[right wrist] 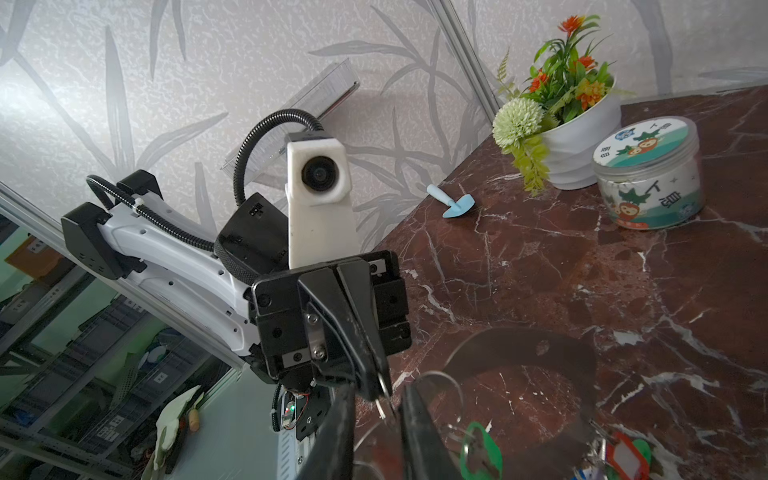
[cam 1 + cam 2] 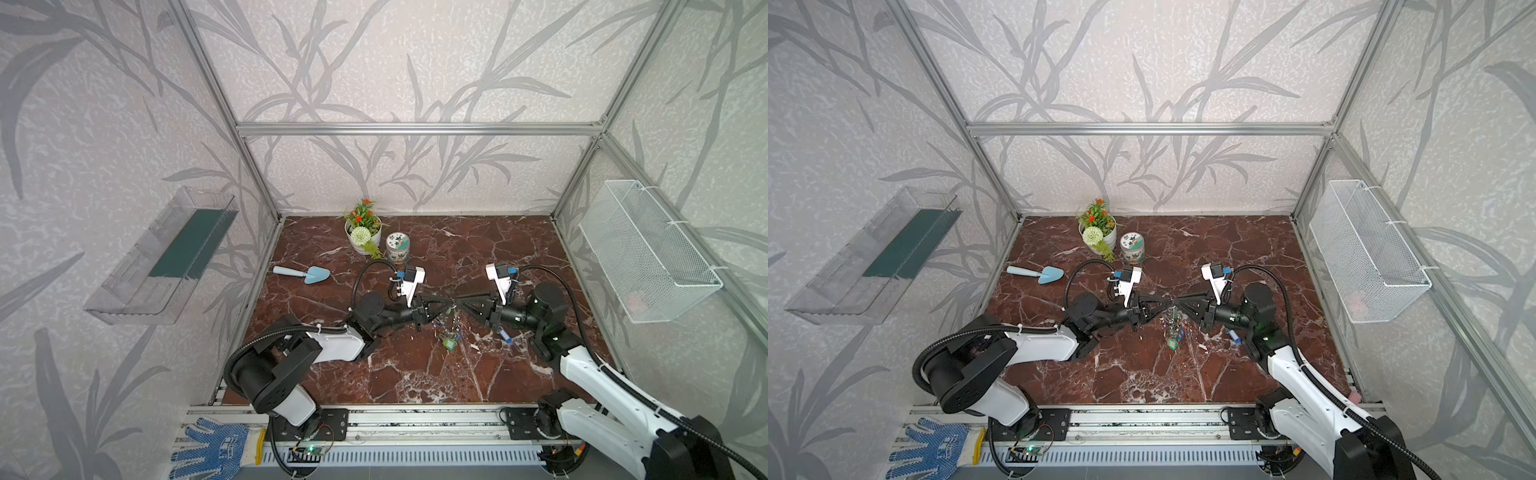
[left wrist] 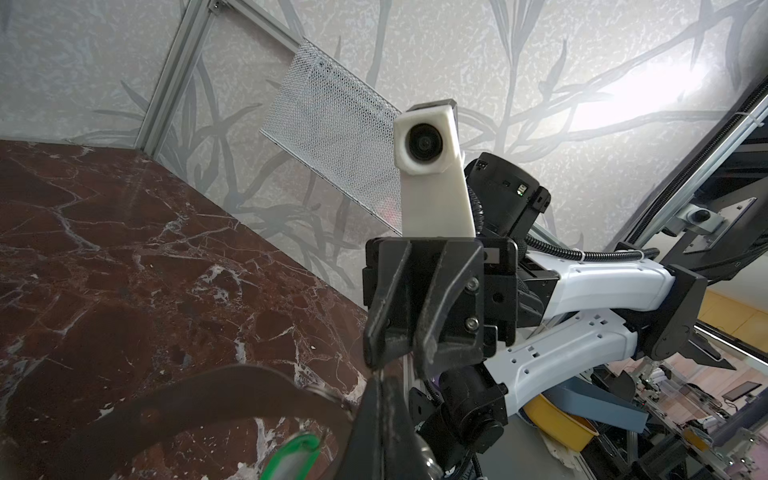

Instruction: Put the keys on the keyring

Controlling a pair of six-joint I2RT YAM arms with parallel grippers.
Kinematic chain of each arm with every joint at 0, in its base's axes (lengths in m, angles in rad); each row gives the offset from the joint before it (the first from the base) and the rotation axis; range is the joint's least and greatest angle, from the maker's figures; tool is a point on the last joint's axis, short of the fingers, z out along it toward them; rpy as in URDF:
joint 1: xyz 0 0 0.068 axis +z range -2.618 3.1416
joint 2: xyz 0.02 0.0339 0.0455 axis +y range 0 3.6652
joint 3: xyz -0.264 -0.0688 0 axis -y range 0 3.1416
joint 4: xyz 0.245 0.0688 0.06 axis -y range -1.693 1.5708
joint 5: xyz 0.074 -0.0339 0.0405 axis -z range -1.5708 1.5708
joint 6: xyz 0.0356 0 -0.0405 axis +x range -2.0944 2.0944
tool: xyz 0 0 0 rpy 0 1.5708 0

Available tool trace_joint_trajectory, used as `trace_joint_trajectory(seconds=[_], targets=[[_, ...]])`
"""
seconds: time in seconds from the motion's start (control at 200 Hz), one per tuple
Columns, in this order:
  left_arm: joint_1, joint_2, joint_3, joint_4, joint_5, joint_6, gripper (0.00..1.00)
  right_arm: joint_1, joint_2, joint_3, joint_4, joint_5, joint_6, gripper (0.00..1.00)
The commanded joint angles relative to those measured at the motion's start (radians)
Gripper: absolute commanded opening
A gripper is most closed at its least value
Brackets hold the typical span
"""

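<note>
**Keyring held in mid-air over a marble surface**

A red-brown marble surface (image 2: pixel 415 374) fills the lower middle of both top views. It is boxed in by leaf-patterned walls (image 2: pixel 374 62) and aluminium posts. A clear shelf (image 2: pixel 166 253) hangs on the left wall and a white mesh basket (image 2: pixel 648 253) on the right. Near the back stand a flower pot (image 2: pixel 363 232) and a jar (image 2: pixel 397 247), with a blue trowel (image 2: pixel 303 273) to their left. A blue glove (image 2: pixel 212 446) lies at the lower left edge.

At the centre the left gripper (image 2: pixel 447 307) and right gripper (image 2: pixel 460 306) meet tip to tip. The keyring (image 2: pixel 454 320) hangs between them above the surface, a green key (image 2: pixel 449 343) lowest. Only the top views show a blue key (image 2: pixel 505 334) lying on the surface under the right arm.

The right wrist view shows the left gripper fully closed on a small ring at the keyring's edge, and a red key (image 1: pixel 627 457) at lower right. The left wrist view shows the right gripper's fingers slightly apart; whether it grips anything I cannot tell.
</note>
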Motion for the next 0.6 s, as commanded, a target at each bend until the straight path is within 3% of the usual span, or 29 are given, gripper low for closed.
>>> trace_joint_trajectory(seconds=[0.0,0.595], targets=[[-0.007,-0.006,0.022,0.099,-0.005,0.001,0.00,0.005,0.017,-0.007,0.040,-0.030,-0.002,0.21],[-0.010,0.011,0.033,0.100,-0.005,0.003,0.00,0.022,0.051,-0.006,0.047,-0.035,-0.013,0.10]])
